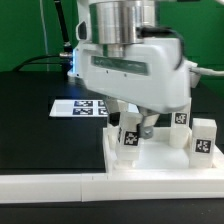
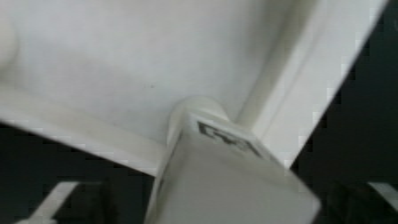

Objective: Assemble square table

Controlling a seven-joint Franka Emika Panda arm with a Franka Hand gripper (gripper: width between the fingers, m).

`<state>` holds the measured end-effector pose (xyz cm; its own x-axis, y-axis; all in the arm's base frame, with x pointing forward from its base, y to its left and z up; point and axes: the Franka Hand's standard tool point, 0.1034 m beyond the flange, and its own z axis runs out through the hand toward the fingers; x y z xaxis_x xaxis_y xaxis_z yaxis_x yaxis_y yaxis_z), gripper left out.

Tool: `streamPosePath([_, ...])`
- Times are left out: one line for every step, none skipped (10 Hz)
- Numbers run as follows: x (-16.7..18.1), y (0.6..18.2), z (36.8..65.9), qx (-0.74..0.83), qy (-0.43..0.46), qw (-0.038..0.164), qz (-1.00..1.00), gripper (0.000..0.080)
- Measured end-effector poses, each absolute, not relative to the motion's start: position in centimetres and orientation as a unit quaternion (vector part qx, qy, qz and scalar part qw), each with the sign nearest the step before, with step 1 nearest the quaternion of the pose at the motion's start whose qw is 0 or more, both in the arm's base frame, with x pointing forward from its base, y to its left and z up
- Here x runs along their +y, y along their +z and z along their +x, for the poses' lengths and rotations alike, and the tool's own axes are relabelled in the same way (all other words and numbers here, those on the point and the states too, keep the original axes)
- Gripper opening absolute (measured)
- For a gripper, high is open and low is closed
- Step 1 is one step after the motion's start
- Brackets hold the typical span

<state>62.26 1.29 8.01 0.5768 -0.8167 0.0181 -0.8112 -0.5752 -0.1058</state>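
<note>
White plastic square table top (image 1: 150,160), raised rim, sits at the near edge of the black table (image 1: 30,120), against the long white wall (image 1: 50,185). Four leg blocks stand upright in it: one (image 1: 130,138) between the parted, empty fingers of the gripper (image 1: 135,125), one mostly hidden behind that leg, two more (image 1: 203,140) (image 1: 180,118) toward three o'clock. Marker board (image 1: 80,107) lies beyond at eleven o'clock.

I read this as a robotics lab bench: a black table (image 1: 30,110) carries the marker board (image 1: 80,107) at its far side, cables (image 1: 45,58) trail behind at the exterior view's left, tagged white parts (image 1: 204,138) sit near.
</note>
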Motion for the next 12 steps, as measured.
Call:
streamPosePath([1.17, 7.99, 62.25, 0.427, -0.034, 0.041, -0.903, 0.0634])
streamPosePath([1.16, 7.98, 62.25, 0.398, -0.035, 0.040, -0.916, 0.0645])
streamPosePath([1.17, 7.96, 62.24, 0.380, -0.036, 0.040, -0.923, 0.0648])
streamPosePath([1.14, 7.98, 62.25, 0.327, -0.039, 0.035, -0.944, 0.0648])
streamPosePath([1.11, 8.10, 62.40, 0.203, -0.047, 0.018, -0.978, 0.0649])
streamPosePath([1.11, 8.21, 62.78, 0.142, -0.063, 0.014, -0.988, 0.0649])
streamPosePath([1.09, 8.14, 62.74, 0.149, -0.062, 0.015, -0.987, 0.0649])
streamPosePath([1.10, 8.14, 62.74, 0.158, -0.062, 0.016, -0.985, 0.0525])
streamPosePath([1.09, 8.12, 62.74, 0.158, -0.062, 0.016, -0.985, 0.0386])
streamPosePath([0.90, 8.11, 62.73, 0.194, -0.062, 0.018, -0.979, 0.0292])
streamPosePath([0.83, 8.09, 62.74, 0.233, -0.061, 0.020, -0.970, 0.0292])
streamPosePath([0.75, 8.09, 62.74, 0.268, -0.060, 0.022, -0.961, 0.0293])
